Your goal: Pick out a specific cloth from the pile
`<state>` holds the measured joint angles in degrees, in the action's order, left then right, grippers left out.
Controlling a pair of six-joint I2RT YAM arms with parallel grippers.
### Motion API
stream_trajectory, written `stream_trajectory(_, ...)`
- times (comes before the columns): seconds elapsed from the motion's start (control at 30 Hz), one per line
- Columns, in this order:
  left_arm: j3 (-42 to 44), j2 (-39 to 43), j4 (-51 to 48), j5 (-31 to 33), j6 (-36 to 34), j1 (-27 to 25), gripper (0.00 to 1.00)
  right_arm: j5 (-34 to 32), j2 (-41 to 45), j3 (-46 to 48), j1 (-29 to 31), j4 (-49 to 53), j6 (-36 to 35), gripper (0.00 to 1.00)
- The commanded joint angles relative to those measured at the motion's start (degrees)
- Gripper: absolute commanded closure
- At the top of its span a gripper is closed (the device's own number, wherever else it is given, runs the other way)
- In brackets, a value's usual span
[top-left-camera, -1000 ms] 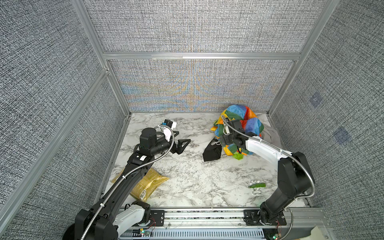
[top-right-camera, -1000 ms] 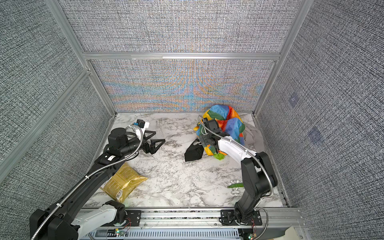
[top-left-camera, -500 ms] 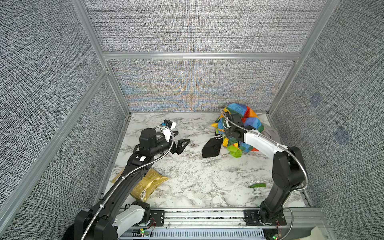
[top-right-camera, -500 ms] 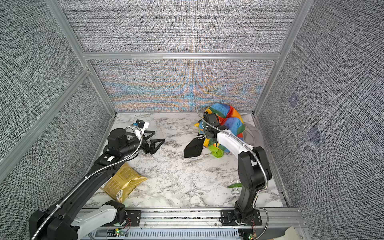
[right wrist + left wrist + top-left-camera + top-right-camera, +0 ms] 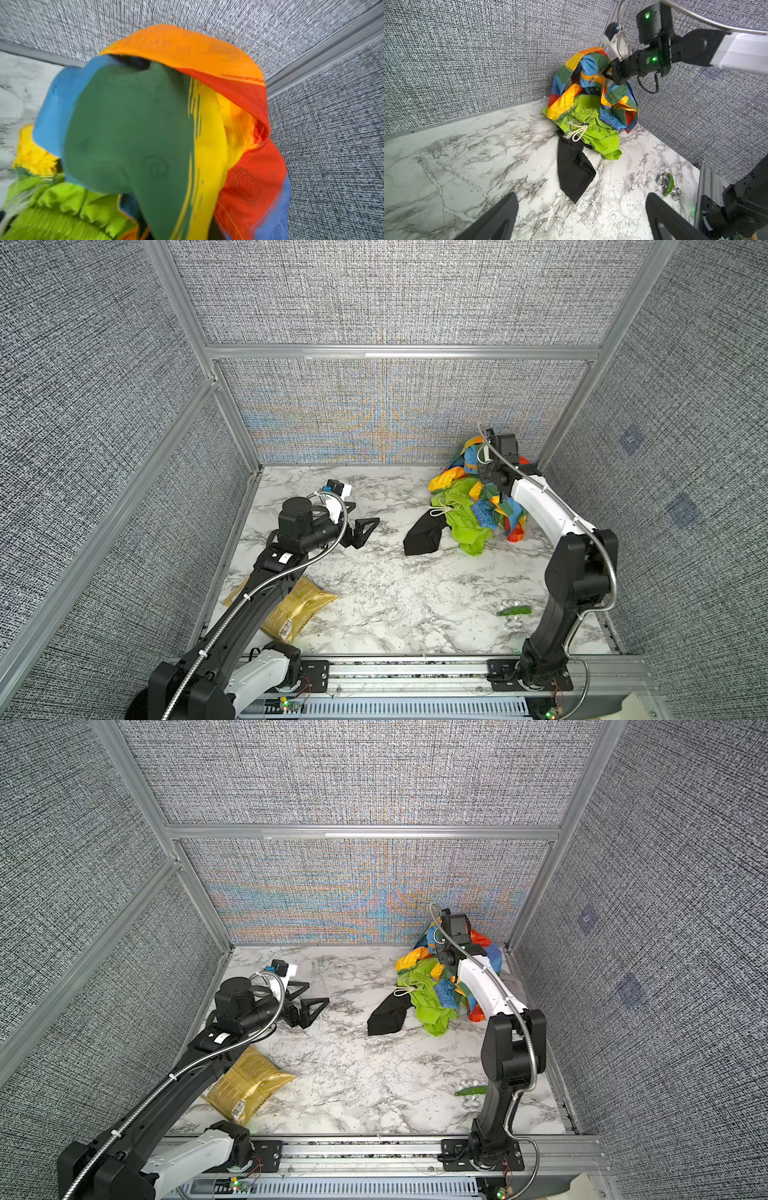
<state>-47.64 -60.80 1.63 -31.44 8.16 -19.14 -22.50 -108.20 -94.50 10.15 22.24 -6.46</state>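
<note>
Progress slight: right tool (image 5: 609, 73) clamped on rainbow cloth (image 5: 591, 64), holding it up. Lime cloth (image 5: 465, 518) exposed beneath, right of centre in both top views, lying on desk (image 5: 395, 593) over black cloth (image 5: 424, 537), ungrasped. Left tool (image 5: 358, 517) spread apart, left of centre. Remaining: grip lime cloth, draw from pile (image 5: 486, 516).

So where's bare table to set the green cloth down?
Bare marble: the middle, bordered by black cloth, yellow packet and left hand; also the far strip beyond that hand. Crowded: far right corner, right hand holding rainbow cloth.
</note>
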Motion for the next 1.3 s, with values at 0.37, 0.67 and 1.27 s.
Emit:
stream_trajectory(0.37,0.09,-0.11,1.67,0.19,0.19,-0.09,0.01,4.75,-3.03,6.35,-0.57,-1.9,5.5,0.65)
stream_trajectory(0.67,0.34,0.17,2.04,0.15,0.19,-0.37,0.01,5.84,13.32,17.48,0.93,-4.23,9.15,0.36)
stream_trajectory(1.27,0.46,0.33,2.2,0.42,0.1,-0.55,0.01,5.4,5.1,14.73,14.17,-0.31,8.47,0.04)
